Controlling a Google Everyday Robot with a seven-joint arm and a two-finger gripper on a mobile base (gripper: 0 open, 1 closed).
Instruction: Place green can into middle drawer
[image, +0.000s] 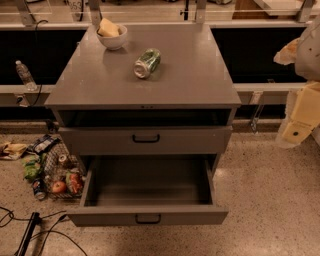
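Note:
The green can (146, 63) lies on its side on the grey cabinet top (190, 75), near the middle, with a silver end facing me. The middle drawer (150, 182) is pulled open and holds nothing; its black handle (148, 218) faces me. My gripper (299, 120) is at the right edge of the view, beside the cabinet's right side, well apart from the can and above floor level. It holds nothing that I can see.
A white bowl (112, 37) with a yellow sponge stands at the top's back left. The drawer above (146, 138) is closed. A clear water bottle (24, 74) is on a ledge to the left. Snacks, fruit (57, 172) and cables (30, 232) lie on the floor at left.

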